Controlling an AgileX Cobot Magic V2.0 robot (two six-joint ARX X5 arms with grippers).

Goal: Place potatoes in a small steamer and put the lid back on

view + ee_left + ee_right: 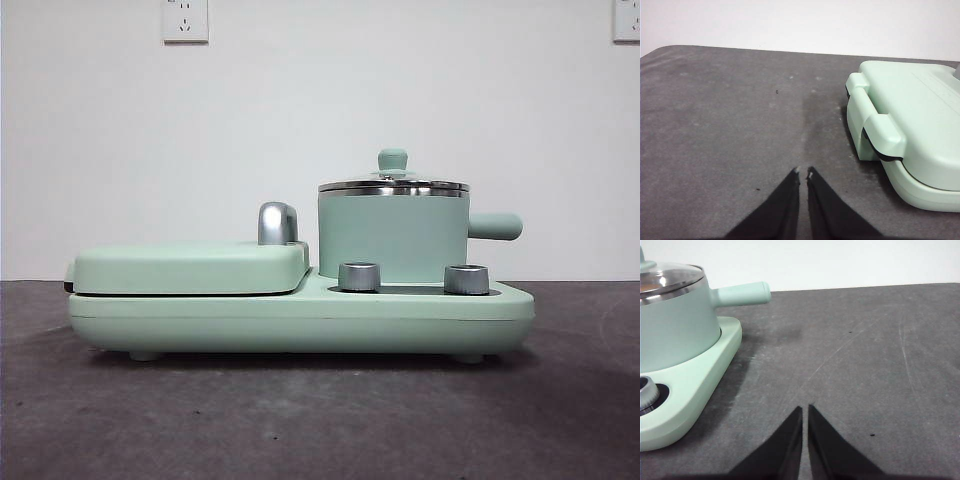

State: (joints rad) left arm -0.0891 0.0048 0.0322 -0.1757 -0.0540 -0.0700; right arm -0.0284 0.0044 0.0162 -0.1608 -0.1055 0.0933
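The mint-green small steamer [392,238] stands on the right half of a mint-green cooker base [300,322], its stubby handle pointing right. The glass lid [393,186] with a green knob sits on its steel rim. The steamer [675,330] and lid [667,277] also show in the right wrist view. An orange-brown tint shows through the glass there; the potato cannot be made out. My right gripper [805,409] is shut and empty over bare table beside the steamer. My left gripper [803,171] is shut and empty over bare table beside the griddle end. Neither arm shows in the front view.
A flat mint-green griddle cover [190,267] with a chrome handle [277,223] lies on the base's left half; it also shows in the left wrist view [912,120]. Two steel dials [359,277] sit on the base's front. The table is dark grey, the wall behind white.
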